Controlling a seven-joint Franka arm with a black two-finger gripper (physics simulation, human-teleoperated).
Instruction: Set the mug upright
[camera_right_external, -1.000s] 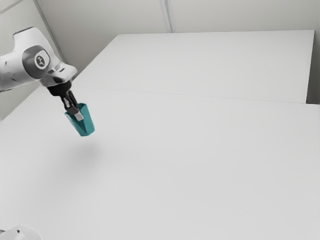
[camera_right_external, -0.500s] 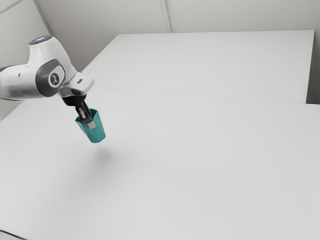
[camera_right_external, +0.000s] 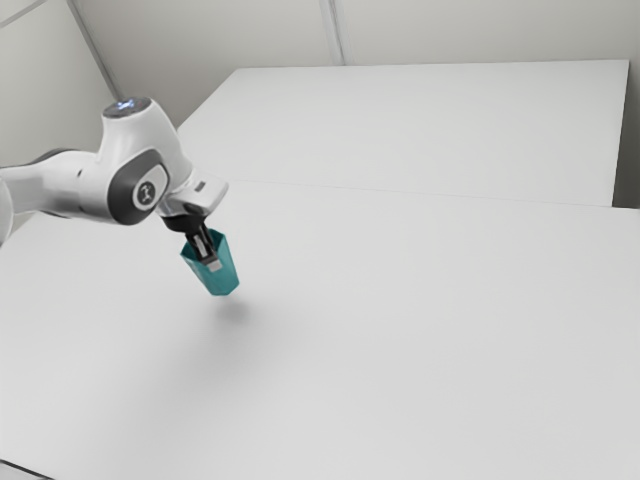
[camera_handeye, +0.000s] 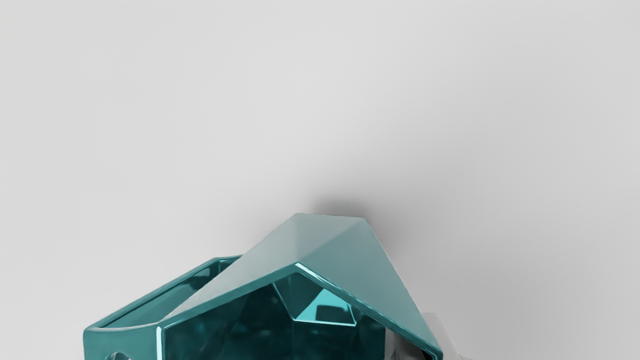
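Note:
In the exterior view my gripper (camera_right_external: 211, 262) reaches down into the open rim of the teal mug (camera_right_external: 226, 281) and is shut on its side wall. The faceted mug hangs tilted above the table, its mouth toward the hand and its shadow below. In the wrist view, the gripper (camera_handeye: 419, 342) has one finger inside the mug (camera_handeye: 325, 245) and the other outside, with the wall between them. The mug's angular handle (camera_handeye: 150, 300) sticks out on the side away from the gripped wall.
A broad white table (camera_right_external: 420, 330) lies beneath the mug, with another white surface (camera_right_external: 430, 130) beyond a thin seam. Pale walls (camera_right_external: 480, 30) stand behind. The table's dark edge (camera_right_external: 20, 472) shows at the exterior view's lower left corner.
My arm has carried the mug toward the exterior view's right and somewhat lower in that view. The mug has stayed in my grip and tilted, with its shadow now nearer beneath it.

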